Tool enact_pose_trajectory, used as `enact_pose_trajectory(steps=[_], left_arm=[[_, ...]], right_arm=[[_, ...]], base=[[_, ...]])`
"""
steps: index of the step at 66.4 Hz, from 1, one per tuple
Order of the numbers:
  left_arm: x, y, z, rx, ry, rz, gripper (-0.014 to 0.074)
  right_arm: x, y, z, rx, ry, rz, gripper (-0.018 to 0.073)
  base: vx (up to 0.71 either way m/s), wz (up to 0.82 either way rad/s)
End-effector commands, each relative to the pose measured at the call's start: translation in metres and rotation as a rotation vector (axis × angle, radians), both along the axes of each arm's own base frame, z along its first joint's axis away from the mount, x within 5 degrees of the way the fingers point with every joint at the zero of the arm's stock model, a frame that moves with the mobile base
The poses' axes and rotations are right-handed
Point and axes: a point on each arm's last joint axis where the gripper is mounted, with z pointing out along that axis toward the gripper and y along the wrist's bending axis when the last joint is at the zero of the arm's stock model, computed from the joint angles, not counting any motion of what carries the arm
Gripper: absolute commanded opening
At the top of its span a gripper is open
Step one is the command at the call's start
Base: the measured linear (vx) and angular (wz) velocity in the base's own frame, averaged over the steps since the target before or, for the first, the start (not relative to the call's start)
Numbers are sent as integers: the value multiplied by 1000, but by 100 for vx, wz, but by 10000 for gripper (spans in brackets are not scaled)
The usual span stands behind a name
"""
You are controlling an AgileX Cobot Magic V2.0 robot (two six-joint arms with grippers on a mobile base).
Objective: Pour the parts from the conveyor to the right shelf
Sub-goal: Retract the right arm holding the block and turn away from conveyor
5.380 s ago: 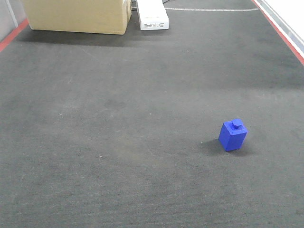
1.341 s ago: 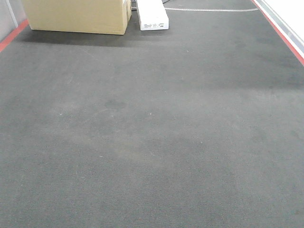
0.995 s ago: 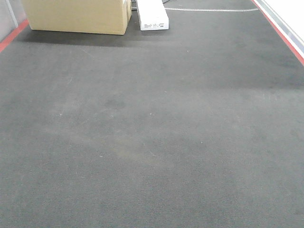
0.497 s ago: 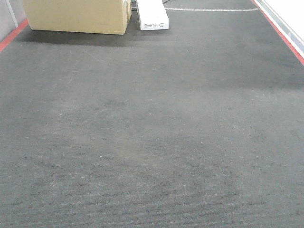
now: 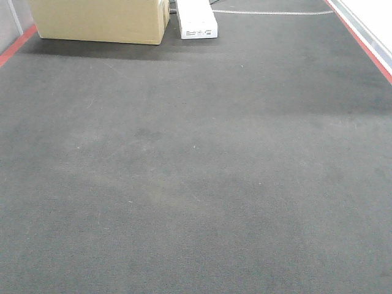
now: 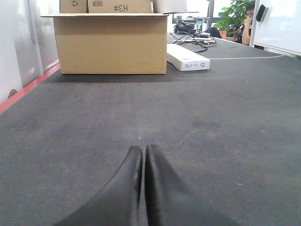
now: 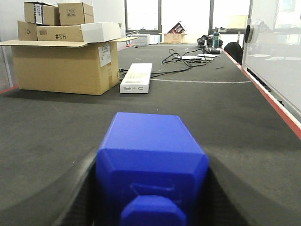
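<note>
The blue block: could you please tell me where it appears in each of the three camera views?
Right wrist view: the blue block fills the bottom centre, clamped by the right gripper.
Left wrist view: not in it; the left gripper is shut on nothing.
Front-facing view: not in it.
Shared landmark: the cardboard box at the far end of the conveyor, with the white box beside it.

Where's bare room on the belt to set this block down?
The conveyor is bare for the blue block between its red strips, from the near edge up to the cardboard box and white carton. Only that far end is crowded.
</note>
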Motion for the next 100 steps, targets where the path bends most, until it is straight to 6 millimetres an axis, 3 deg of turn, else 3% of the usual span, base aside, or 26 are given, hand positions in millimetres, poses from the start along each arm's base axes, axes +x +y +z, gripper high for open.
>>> enact_pose_trajectory(steps=[1,34,100], left_arm=[[-2,0,14,-21,-109,-8,-6],[-2,0,14,-21,-109,-8,-6],[-2,0,14,-21,-109,-8,-6]], right_arm=[[0,0,15,11,-89,-4,-5],[0,0,15,11,-89,-3,-5],[0,0,15,12,-90,-3,-5]], base=[[0,0],[-5,-3],[-25,-15]])
